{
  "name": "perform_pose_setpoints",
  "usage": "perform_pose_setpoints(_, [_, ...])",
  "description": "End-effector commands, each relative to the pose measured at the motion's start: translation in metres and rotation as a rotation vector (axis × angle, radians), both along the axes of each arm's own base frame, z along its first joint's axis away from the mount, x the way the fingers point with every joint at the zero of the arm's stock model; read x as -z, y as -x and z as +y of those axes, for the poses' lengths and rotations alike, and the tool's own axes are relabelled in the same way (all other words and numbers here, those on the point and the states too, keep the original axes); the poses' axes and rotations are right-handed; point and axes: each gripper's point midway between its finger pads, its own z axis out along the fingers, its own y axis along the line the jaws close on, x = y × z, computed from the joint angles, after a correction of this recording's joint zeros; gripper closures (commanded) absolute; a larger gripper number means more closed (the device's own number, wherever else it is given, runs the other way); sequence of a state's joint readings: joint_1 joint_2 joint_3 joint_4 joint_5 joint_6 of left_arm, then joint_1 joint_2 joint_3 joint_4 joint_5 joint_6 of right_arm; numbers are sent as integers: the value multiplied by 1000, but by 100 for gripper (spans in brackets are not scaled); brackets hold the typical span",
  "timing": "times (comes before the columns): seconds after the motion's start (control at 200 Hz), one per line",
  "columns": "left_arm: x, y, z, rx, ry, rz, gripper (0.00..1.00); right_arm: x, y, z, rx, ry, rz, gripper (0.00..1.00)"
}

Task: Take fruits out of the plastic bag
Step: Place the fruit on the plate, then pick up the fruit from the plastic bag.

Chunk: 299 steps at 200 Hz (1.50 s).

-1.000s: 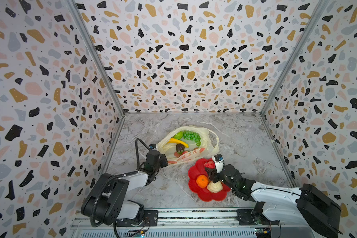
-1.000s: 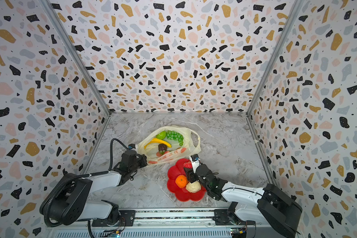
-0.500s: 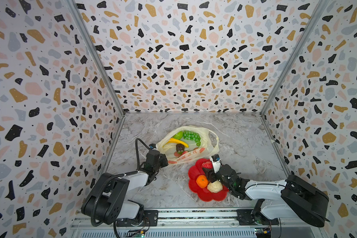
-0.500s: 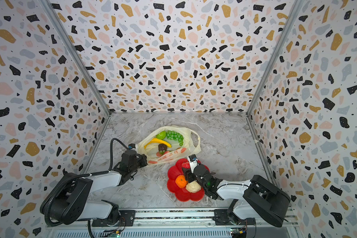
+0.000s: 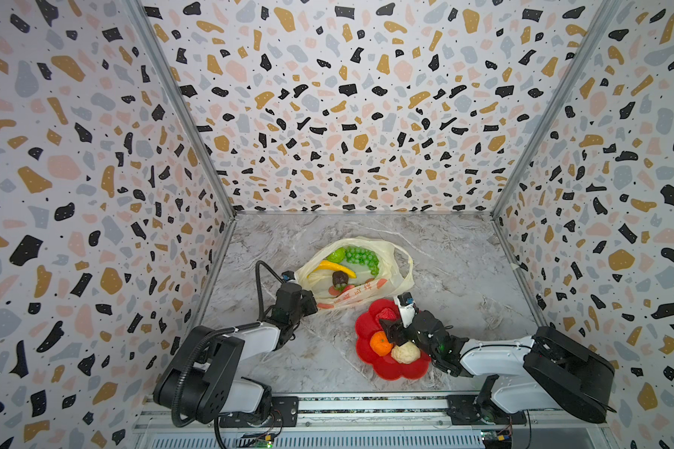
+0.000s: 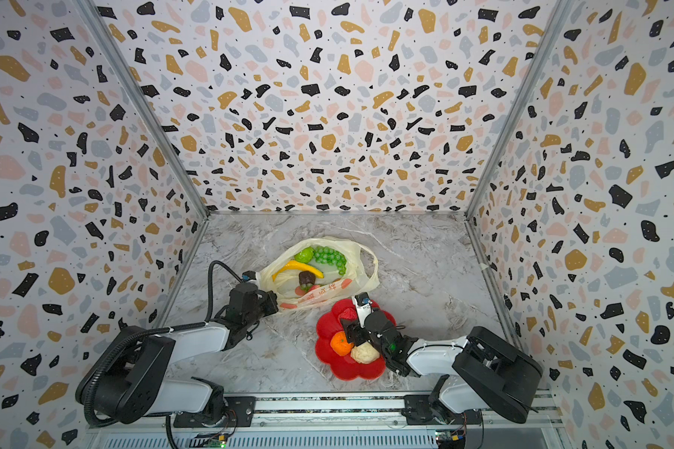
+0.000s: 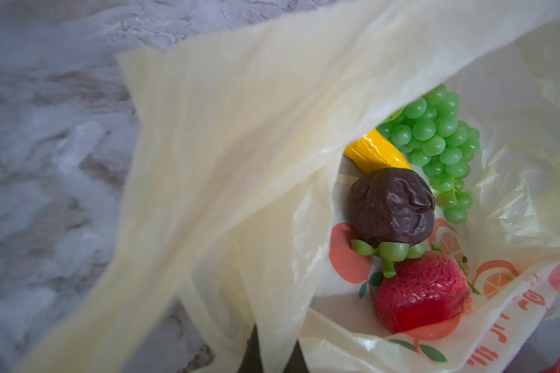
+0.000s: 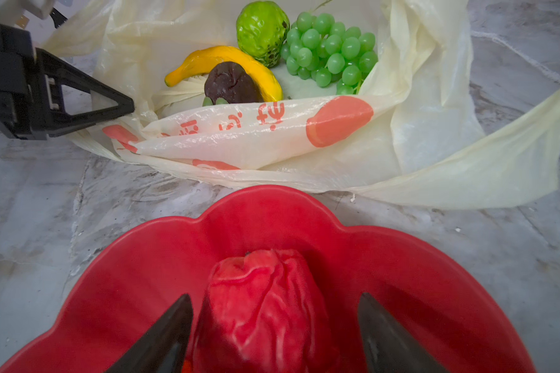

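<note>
My right hand [image 8: 274, 300] stands open astride the red fruit [image 8: 259, 284], its elbow swung inward since. My left hand [image 8: 128, 109] pinches the bag [image 8: 417, 97].

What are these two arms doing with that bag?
The left gripper pinches the edge of the plastic bag. The right gripper stands open over the red dish, around a bumpy red fruit sitting by an orange and a cream knobbly fruit. Banana, grapes, green fruit, dark brown fruit and strawberry are in the bag.
</note>
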State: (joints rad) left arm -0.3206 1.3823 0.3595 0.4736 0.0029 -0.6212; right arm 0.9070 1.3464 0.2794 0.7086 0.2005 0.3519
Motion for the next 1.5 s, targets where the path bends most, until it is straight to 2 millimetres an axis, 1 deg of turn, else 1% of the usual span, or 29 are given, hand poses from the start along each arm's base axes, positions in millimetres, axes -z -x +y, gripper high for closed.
perform_pose_setpoints(0.0, [-4,-2,2,-3,1,-25,97,-7,0,-5,16,-15,-12,20])
perform_pose_setpoints(0.135, [-4,-1,2,-4,0,-24,97,-13,1,-7,18,-25,-20,20])
perform_pose_setpoints(0.31, [-5,-2,1,4,0,-29,97,-26,4,-12,25,-42,-36,21])
perform_pose_setpoints(0.416, [-7,-2,2,4,-7,-37,97,-38,4,-14,30,-58,-48,21])
perform_pose_setpoints(0.496, [-10,-2,1,12,-11,-49,97,-51,1,-10,25,-67,-45,22])
perform_pose_setpoints(0.566, [-12,-2,-1,22,-15,-54,97,-65,-6,-2,19,-72,-30,23])
perform_pose_setpoints(0.701, [-20,-1,-10,51,-25,-78,98,-90,-24,20,9,-80,-6,23])
perform_pose_setpoints(0.766, [-26,0,-17,68,-47,-97,99,-100,-33,32,10,-89,-4,23])
perform_pose_setpoints(0.861, [-41,4,-26,89,-76,-140,100,-108,-51,48,20,-102,4,24])
perform_pose_setpoints(0.987, [-56,12,-27,84,-57,-196,100,-106,-80,73,29,-120,56,24])
perform_pose_setpoints(1.132, [-71,16,-20,61,-59,-247,100,-91,-109,106,9,-123,134,24])
perform_pose_setpoints(1.197, [-71,16,-20,61,-64,-246,100,-85,-120,122,-2,-110,163,24])
perform_pose_setpoints(1.247, [-70,16,-21,67,-61,-246,100,-86,-127,135,-20,-111,174,24])
perform_pose_setpoints(1.302, [-68,16,-23,72,-56,-242,100,-82,-134,147,-36,-109,190,24])
perform_pose_setpoints(1.397, [-65,14,-24,74,-61,-230,100,-72,-148,159,-23,-101,206,24])
perform_pose_setpoints(1.492, [-62,13,-24,77,-67,-219,100,-61,-161,166,2,-71,206,23])
